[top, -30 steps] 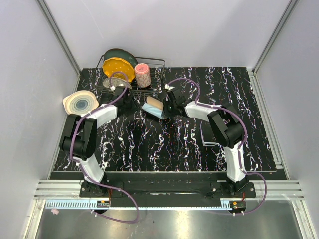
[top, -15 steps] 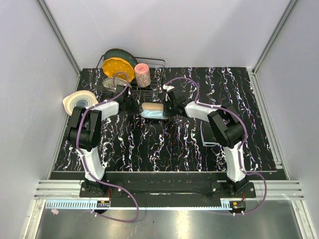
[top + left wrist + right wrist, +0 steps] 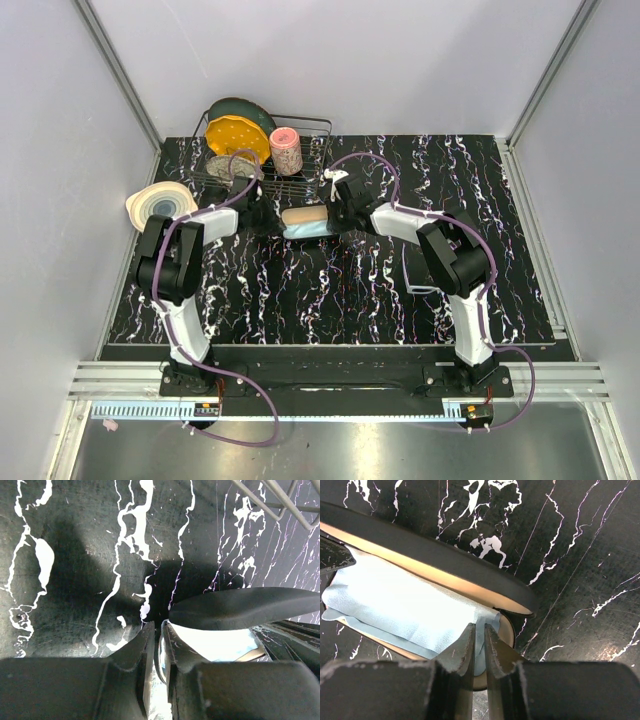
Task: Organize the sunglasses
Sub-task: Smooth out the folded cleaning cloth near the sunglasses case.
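**Case held at both ends, sunglasses aside.** The black glasses case (image 3: 304,214) was seen lying open at the middle rear of the black marbled table (image 3: 340,310), just in front of the wire dish rack (image 3: 312,121). Both arms were reached in to its two ends.

The left gripper (image 3: 159,630) was set at the case's left end. Its fingers were drawn nearly together on a thin pale curved edge there, taken to be the rim of the lower shell. The dark lid (image 3: 245,607) was raised just beyond the fingertips, and bright cloth was shown beneath it.

The right gripper (image 3: 479,632) was pinched shut at the opposite end on a fold of the light-blue cloth (image 3: 395,605). The cloth was spread inside the case over its tan lining and lay within the near rim.

The sunglasses (image 3: 420,290) were seen outside the case. Their thin whitish frame was laid on the tabletop well to the right, beside and partly under the right arm's elbow, apart from both grippers. Little more of them could be made out.

In the rack a yellow plate (image 3: 235,137) was stood on edge against a darker one, with a pink cup (image 3: 286,151) beside it. A pale round dish (image 3: 160,207) was laid at the table's left edge.
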`<state>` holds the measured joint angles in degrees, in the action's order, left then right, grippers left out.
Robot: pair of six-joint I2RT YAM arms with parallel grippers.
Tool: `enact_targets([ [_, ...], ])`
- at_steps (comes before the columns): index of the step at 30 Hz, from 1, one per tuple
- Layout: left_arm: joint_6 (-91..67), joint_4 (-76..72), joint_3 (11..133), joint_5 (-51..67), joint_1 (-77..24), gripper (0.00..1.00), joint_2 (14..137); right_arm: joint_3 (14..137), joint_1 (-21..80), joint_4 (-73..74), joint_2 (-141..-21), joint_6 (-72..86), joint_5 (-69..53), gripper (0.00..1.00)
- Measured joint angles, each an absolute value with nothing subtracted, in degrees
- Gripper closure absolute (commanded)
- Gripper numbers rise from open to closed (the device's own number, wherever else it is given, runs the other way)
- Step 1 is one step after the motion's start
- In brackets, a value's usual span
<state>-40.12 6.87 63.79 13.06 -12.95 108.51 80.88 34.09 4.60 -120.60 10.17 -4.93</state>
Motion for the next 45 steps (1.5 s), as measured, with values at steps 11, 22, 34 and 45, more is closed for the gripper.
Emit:
enact_targets([
  [11, -40.0, 6.3, 60.3, 9.6, -13.5, 0.57, 105.2, 80.9, 34.1, 5.1, -120.6, 10.3, -4.0, 0.82],
  [22, -39.5, 3.9, 57.3, 9.5, -13.5, 0.45, 103.2, 80.9, 34.1, 5.9, -120.5, 10.2, -3.5, 0.82],
  [34, -41.3, -2.1, 51.9, 13.1, -13.5, 0.44, 100.7, 80.9, 34.1, 5.9, -120.5, 10.3, -3.5, 0.82],
  [45, -41.7, -2.3, 53.3, 13.0, -14.5, 0.76, 102.0, 80.9, 34.1, 5.9, -120.5, 10.3, -3.5, 0.81],
])
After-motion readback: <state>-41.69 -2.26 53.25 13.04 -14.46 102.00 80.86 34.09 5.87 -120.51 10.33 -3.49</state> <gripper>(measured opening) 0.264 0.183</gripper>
